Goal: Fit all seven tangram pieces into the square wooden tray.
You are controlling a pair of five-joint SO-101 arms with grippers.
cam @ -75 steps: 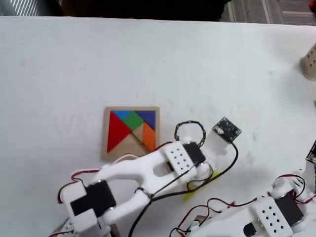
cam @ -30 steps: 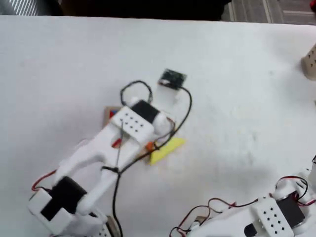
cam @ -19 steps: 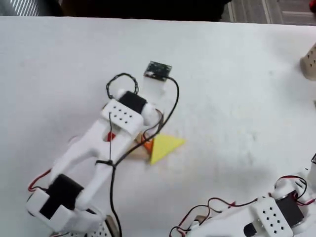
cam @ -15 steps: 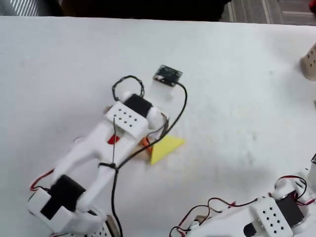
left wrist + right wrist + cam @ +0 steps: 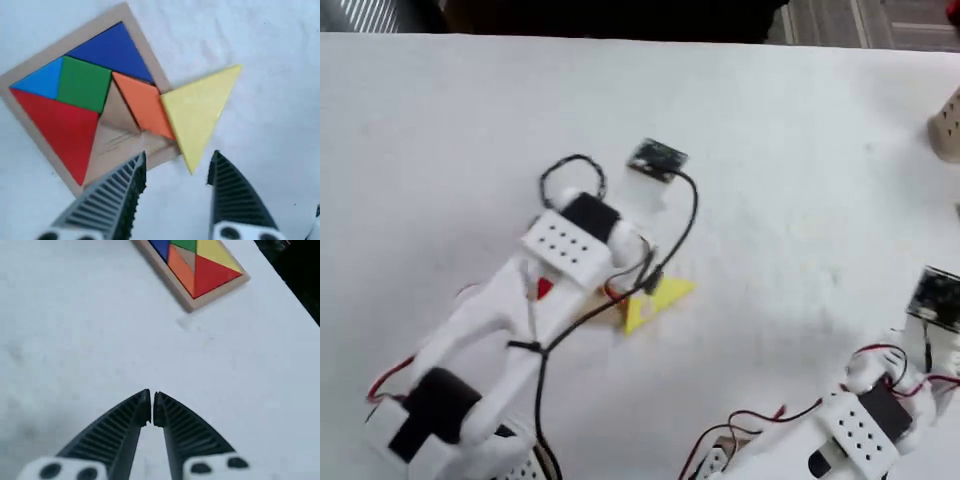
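- While the yellow triangle (image 5: 200, 115) lies outside the tray (image 5: 85, 35), placing it is judged the step in hand. One of its edges rests over the tray's rim beside the orange parallelogram (image 5: 145, 105), and the rest of it is out on the bench (image 5: 800, 150).
- Left pincer (image 5: 178, 155): spread wide and holding nothing, above the tray's corner, with a tip on either side of the yellow triangle's nearest point. Whether either tip touches the piece cannot be told.
- Handling note (judgement): close on two edges of the yellow triangle and lift it clear of the rim. Turn it to match the gap before lowering it flat. A sideways push risks shifting the orange parallelogram.
- Tray, contents: blue triangle (image 5: 112, 52) along one side, light-blue triangle (image 5: 42, 80) in the corner next to it, and green square (image 5: 82, 90) between them, toward the tray's middle.
- Tray, contents, continued: red triangle (image 5: 60, 132) along the adjoining side. The orange parallelogram sits by the rim where the yellow triangle overlaps.
- Tray, gap (image 5: 122, 140): a wood-coloured patch between the red triangle and the orange parallelogram. Whether part of it is a plain wooden piece cannot be told.
- Right pincer (image 5: 151, 395): tips pressed together on nothing, low over the bench and well apart from the tray.
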